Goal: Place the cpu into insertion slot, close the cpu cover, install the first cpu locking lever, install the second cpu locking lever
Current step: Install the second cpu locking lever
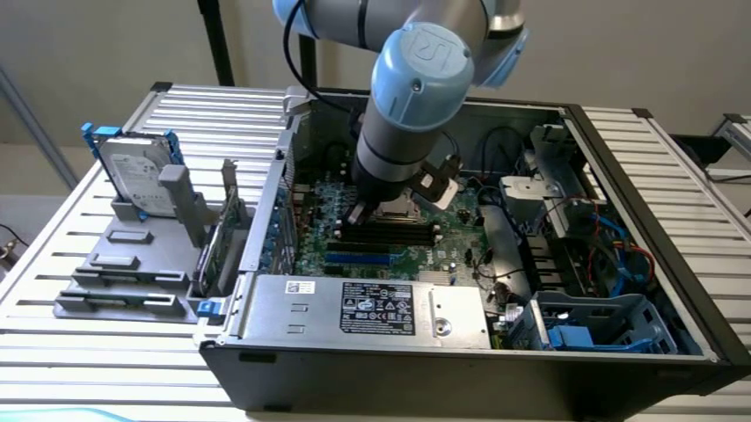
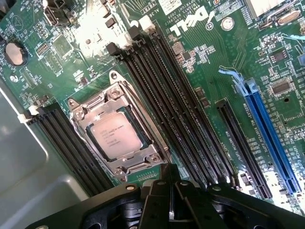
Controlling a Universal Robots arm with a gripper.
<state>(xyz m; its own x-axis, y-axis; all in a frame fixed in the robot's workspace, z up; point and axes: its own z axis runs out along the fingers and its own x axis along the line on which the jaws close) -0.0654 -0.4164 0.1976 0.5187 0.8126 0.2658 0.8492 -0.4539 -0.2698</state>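
Observation:
The cpu (image 2: 114, 135), a small square chip with a dull silver top, lies flat in the insertion slot (image 2: 125, 168) on the green board. The cpu cover (image 2: 95, 106), a silvery frame, lies closed over it, and the chip shows through its cut-out. A thin metal lever (image 2: 152, 138) runs along the socket's side towards my fingertips. My gripper (image 2: 170, 171) is shut, its black tips pressed together just beside the socket's corner. In the exterior view the arm reaches down into the open computer case, with the gripper (image 1: 361, 214) low over the socket (image 1: 397, 207).
Long black memory slots (image 2: 181, 109) flank the socket, and a blue expansion slot (image 2: 271, 138) lies farther off. A silver power supply (image 1: 364, 308) lines the case's near wall, with a blue drive cage (image 1: 599, 325) beside it. A hard drive (image 1: 135, 171) stands on a grey rack outside.

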